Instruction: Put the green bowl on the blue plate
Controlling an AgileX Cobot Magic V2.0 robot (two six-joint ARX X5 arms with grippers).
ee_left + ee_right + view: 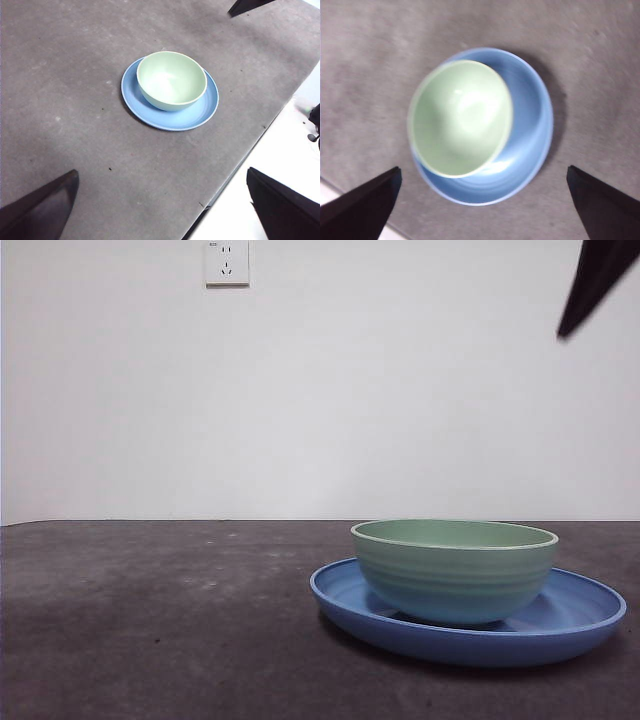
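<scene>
The green bowl (455, 570) stands upright inside the blue plate (580, 625) at the right of the table, set a little off the plate's centre. Seen from above, my right gripper (483, 170) hovers over the green bowl (460, 117) and blue plate (530, 115), open and holding nothing, well apart from them. My left gripper (162, 172) is open and empty too, high and far back from the green bowl (171, 80) on the blue plate (200, 112). A black gripper tip (595, 285) shows at the front view's top right corner.
The dark grey table mat (150, 620) stretches around the plate. Its edge (240, 165) runs close to the plate, with white floor beyond. A wall socket (226, 262) sits on the white wall behind. The other arm's tip (247, 6) shows in the left wrist view.
</scene>
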